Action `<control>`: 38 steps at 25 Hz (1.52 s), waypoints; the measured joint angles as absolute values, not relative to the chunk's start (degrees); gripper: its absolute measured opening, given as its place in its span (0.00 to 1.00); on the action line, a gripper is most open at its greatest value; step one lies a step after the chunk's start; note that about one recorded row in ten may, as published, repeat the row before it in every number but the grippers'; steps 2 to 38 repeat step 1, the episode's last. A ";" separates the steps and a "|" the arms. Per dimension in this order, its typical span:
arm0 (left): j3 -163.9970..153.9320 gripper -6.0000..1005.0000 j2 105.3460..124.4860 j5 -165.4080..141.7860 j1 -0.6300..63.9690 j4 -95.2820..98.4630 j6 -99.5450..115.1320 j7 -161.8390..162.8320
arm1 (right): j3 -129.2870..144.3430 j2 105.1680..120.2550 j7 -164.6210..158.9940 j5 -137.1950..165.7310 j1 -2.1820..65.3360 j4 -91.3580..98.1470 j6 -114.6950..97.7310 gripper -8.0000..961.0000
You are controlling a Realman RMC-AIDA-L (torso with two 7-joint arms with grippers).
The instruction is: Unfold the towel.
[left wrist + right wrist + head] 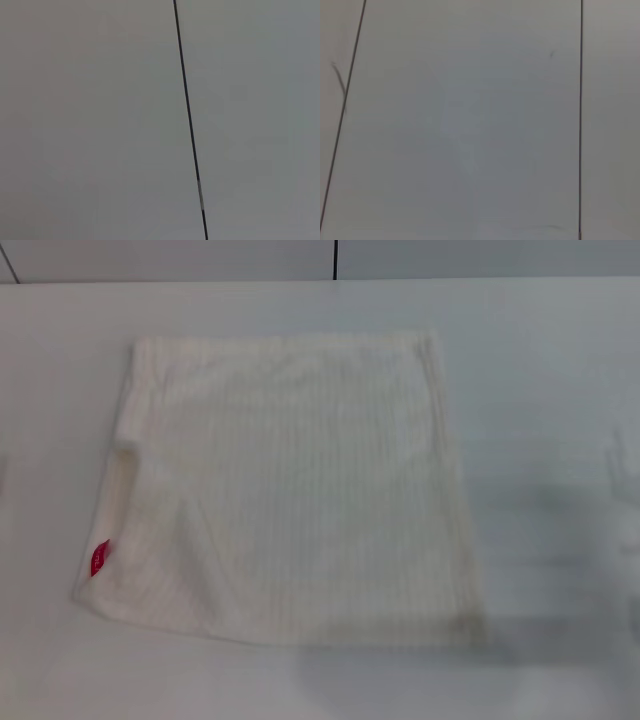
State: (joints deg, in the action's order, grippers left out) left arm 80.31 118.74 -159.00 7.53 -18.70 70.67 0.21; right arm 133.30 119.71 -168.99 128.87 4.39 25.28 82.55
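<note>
Soft, light, limp towel (290,490) on tabletop (560,370); best pinched at corner beside red tag (99,558). Tool states impossible to tell: neither in view.

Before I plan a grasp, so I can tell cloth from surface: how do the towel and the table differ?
The towel is cream-white with faint ribbed stripes; the table is plain, smooth white. The towel carries a small red tag on its left edge; the table has no mark. The towel's left side shows creases; the table is flat. Both are pale.
</note>
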 joint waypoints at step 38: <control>80.38 0.70 118.75 -158.99 7.61 -18.40 70.58 0.20 | 133.32 119.71 -168.95 128.85 4.45 24.91 82.52 0.58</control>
